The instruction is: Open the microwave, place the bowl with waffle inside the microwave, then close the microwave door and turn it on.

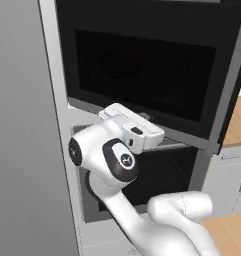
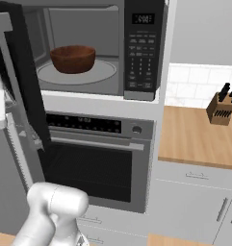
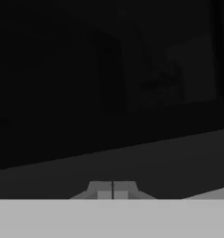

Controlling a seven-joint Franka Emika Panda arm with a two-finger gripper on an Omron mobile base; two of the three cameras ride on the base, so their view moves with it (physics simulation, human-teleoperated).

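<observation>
Fingertips of the hand (image 3: 113, 190) sit pressed together, empty, against the smooth black glass of the microwave door (image 1: 142, 70), which stands swung open, so closing looks the step in hand: push it toward the grey-walled microwave (image 2: 144, 53) where the round reddish-brown bowl (image 2: 73, 58) rests on the turntable.

Inside the open microwave (image 2: 141, 53), the round grey turntable (image 2: 100, 74) carries the reddish-brown bowl (image 2: 73, 58), which sits left of its centre. To the right, the wooden countertop (image 2: 194, 137) bears a knife block (image 2: 221, 109) near the tiled wall.
</observation>
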